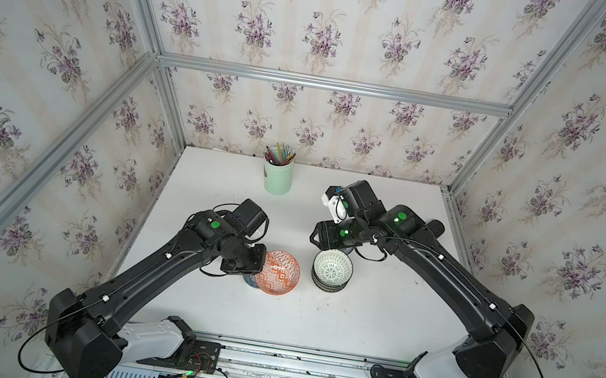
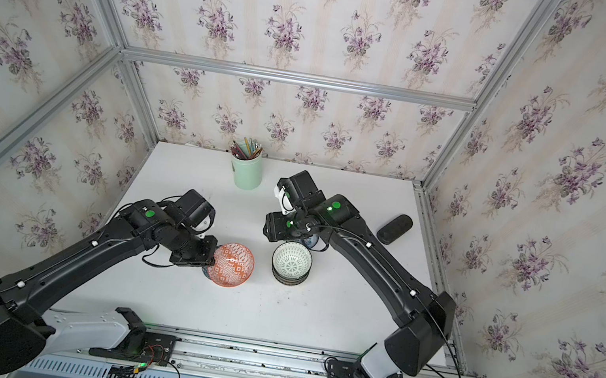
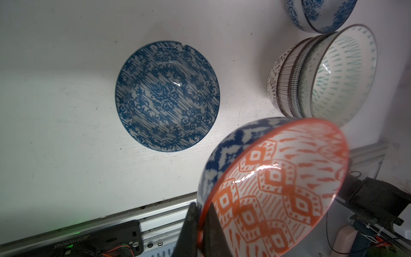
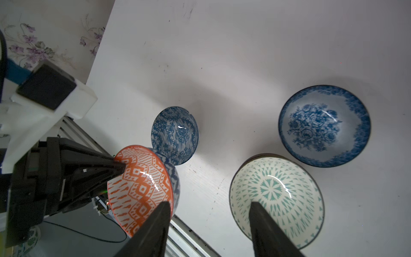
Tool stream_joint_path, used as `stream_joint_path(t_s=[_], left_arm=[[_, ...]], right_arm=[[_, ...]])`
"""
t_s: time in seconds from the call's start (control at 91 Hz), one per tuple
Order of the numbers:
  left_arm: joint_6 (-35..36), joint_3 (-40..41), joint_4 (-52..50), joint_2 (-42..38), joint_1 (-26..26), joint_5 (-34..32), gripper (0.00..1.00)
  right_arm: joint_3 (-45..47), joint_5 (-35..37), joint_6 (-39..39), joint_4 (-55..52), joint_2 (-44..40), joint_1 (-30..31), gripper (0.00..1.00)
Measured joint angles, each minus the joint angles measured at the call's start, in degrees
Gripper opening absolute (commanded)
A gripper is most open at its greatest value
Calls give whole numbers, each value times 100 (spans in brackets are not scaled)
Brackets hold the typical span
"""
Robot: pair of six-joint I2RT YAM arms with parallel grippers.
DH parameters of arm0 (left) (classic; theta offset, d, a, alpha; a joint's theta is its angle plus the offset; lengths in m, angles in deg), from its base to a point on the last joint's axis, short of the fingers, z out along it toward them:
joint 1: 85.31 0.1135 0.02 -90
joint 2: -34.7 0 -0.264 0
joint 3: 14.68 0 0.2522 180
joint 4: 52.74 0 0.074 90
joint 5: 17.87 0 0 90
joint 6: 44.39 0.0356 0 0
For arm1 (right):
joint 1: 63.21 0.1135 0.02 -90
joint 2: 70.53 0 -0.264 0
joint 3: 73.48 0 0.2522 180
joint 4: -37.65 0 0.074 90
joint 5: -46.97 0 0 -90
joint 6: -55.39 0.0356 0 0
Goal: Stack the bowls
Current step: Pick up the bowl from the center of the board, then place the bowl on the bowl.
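Refer to the left wrist view for the left hand (image 3: pixel 202 213): 2 fingers (image 3: pixel 189 233) pinching the rim of the orange bowl (image 3: pixel 278 189), held tilted. Refer to the right wrist view for the right hand (image 4: pixel 210 204): fingers spread, gripping nothing, near the white-green bowl (image 4: pixel 277 200). Find that bowl on top of the stack (image 1: pixel 326 285) in both top views, near the middle of the tabletop (image 1: pixel 353 323). Use the left wrist view for the stack's side: dotted bowl (image 3: pixel 273 82) lowest, 2 lined walls between it and the top bowl. Find the blue striped bowl (image 3: pixel 168 95) flat on the tabletop in both wrist views, with a notch in its rim; in both top views, only a sliver at the left hand. Find the blue rose bowl (image 4: pixel 324 125) whole in the right wrist view only, just beside the stack; in both top views, mostly under the right arm (image 1: pixel 445 272). See the cup of pencils (image 1: pixel 277 177) at the tabletop's back edge in both top views.
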Motion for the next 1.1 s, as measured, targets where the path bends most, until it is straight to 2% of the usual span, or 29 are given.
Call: stream_joint_path(t_s=[0.132, 0.615, 1.099], left_arm=[[37, 13, -26, -2, 114, -28, 0], [225, 192, -17, 144, 568, 59, 0], [267, 625, 402, 428, 1060, 146, 0]], right_arm=[[162, 229, 2, 72, -245, -208, 61], [1084, 310, 28, 306, -785, -442, 61], [1191, 254, 83, 396, -927, -476, 60]])
